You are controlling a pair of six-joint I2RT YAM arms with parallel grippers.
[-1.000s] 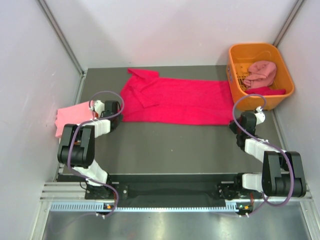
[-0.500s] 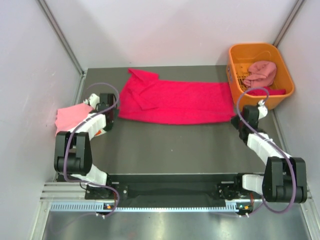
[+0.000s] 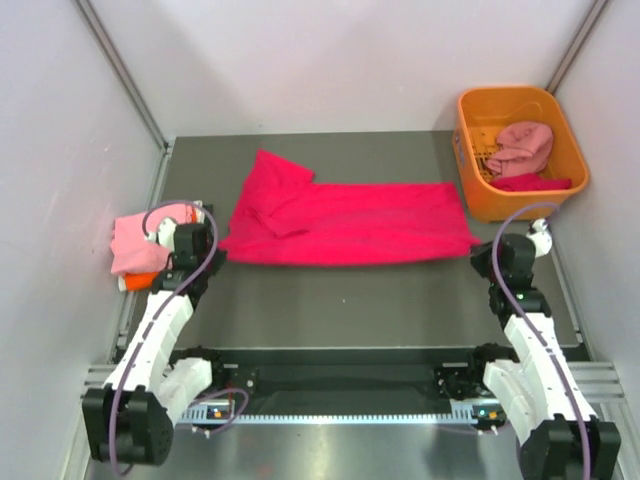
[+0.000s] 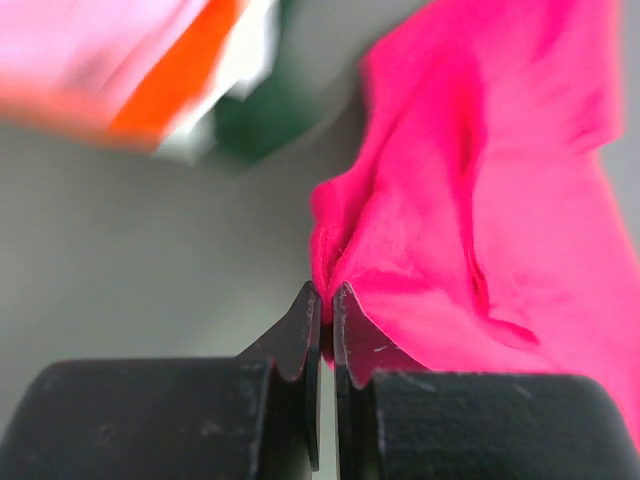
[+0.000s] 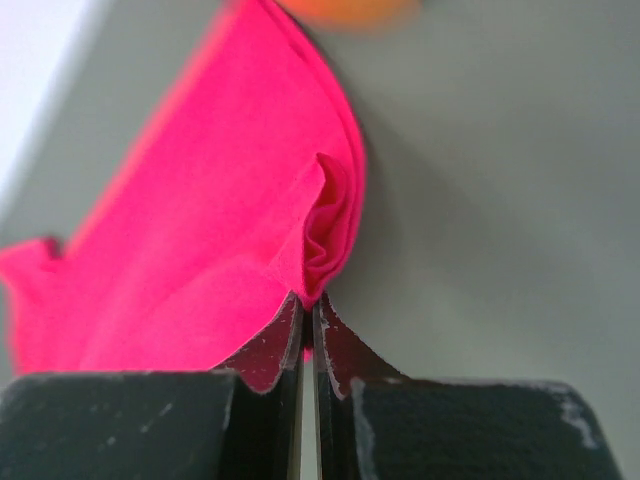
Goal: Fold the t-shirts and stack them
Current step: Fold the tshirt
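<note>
The crimson-pink t-shirt (image 3: 350, 224) lies folded into a long band across the middle of the grey table. My left gripper (image 3: 212, 250) is shut on its near left corner (image 4: 400, 250). My right gripper (image 3: 482, 248) is shut on its near right corner (image 5: 250, 250). A stack of folded shirts (image 3: 140, 245), light pink on top with orange below, lies at the left edge; it shows blurred in the left wrist view (image 4: 150, 70) with white and dark green layers. A dusty pink shirt (image 3: 520, 148) lies in the basket.
The orange plastic basket (image 3: 470, 135) stands at the back right corner, with another crimson cloth (image 3: 530, 183) under the dusty pink shirt. White walls close in the table at left, back and right. Bare grey table (image 3: 350, 300) lies between the shirt and the arm bases.
Both grippers have pulled back toward the near edge, dragging the crimson-pink shirt with them. The shirt's near edge now lies closer to the bases and the band is stretched wider.
</note>
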